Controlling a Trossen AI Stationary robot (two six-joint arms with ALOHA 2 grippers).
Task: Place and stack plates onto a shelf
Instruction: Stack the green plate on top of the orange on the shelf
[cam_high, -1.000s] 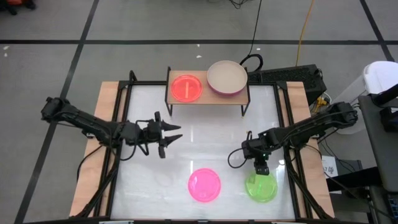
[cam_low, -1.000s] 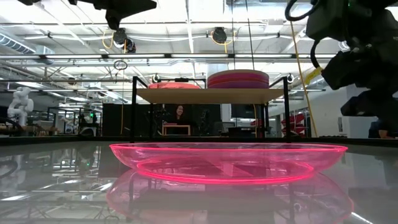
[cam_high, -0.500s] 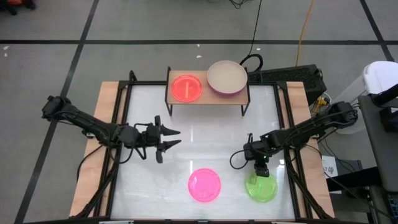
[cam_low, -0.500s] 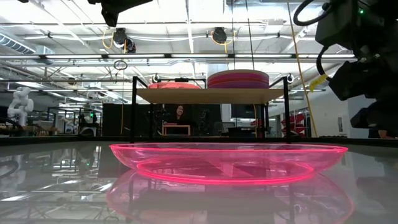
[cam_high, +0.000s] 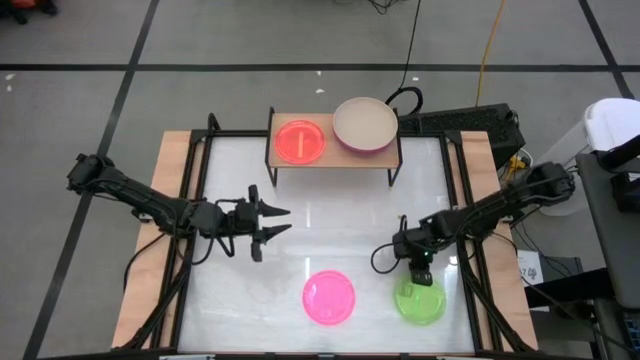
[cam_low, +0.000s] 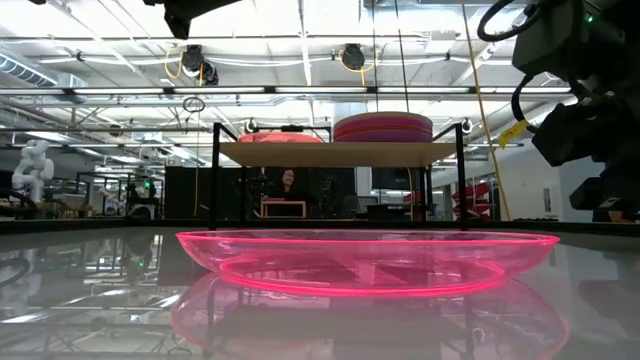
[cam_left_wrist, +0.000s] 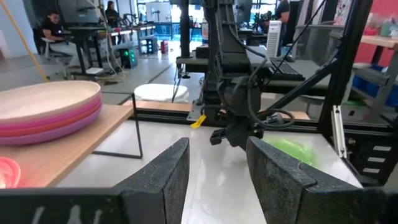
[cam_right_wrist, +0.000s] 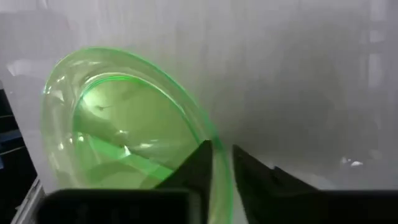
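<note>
A green plate (cam_high: 420, 302) lies flat on the white table near its front right. My right gripper (cam_high: 420, 276) points down at that plate's far rim and is closing on it; the right wrist view shows the plate (cam_right_wrist: 124, 137) and gripper (cam_right_wrist: 222, 150) close up. A translucent pink plate (cam_high: 329, 297) lies flat at the front centre. At the far edge stands the shelf (cam_high: 340, 158). It carries a red plate (cam_high: 300, 141) and a stack topped by a beige plate (cam_high: 365, 124). My left gripper (cam_high: 283, 222) hovers open at the table's left middle. My right gripper has the green plate's far rim (cam_right_wrist: 219, 169) between its two fingers, one inside the plate and one outside. The fingers come from above, slanting down from the far side. The plate still lies flat on the table.
The table's wooden side rails (cam_high: 175, 200) and black frame bars border the white surface. The shelf's thin black legs (cam_high: 393, 172) stand at the far edge. A bare stretch of tabletop (cam_high: 340, 225) separates the shelf from the two plates in front.
My right gripper has sunk a little toward the table's near edge, onto the green plate's far rim. My left gripper has turned slightly and drifted a little toward the table's near edge. The plates have stayed where they were.
</note>
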